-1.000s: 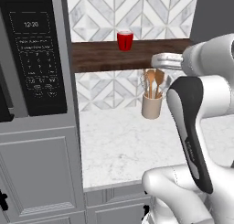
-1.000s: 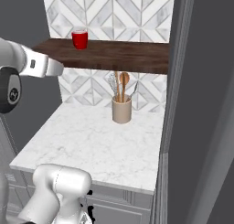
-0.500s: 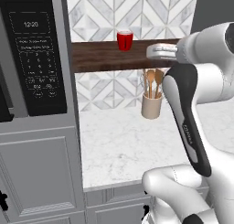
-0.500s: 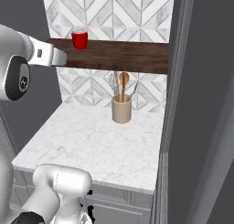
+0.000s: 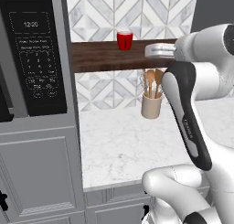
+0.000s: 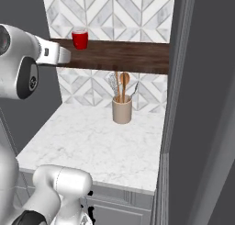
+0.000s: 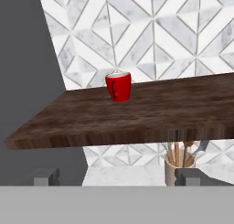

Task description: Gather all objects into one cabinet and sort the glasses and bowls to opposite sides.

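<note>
Ahead, red cup beyond gripper

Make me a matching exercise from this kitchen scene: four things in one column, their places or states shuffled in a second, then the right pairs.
Things:
1. red cup
2. utensil crock
3. microwave
4. pincer

Places or states:
A. on the marble counter, holding wooden spoons
B. open, holding nothing
C. on the dark wooden shelf
D. built into the grey cabinetry left of the counter

Pairs: 1-C, 2-A, 3-D, 4-B
</note>
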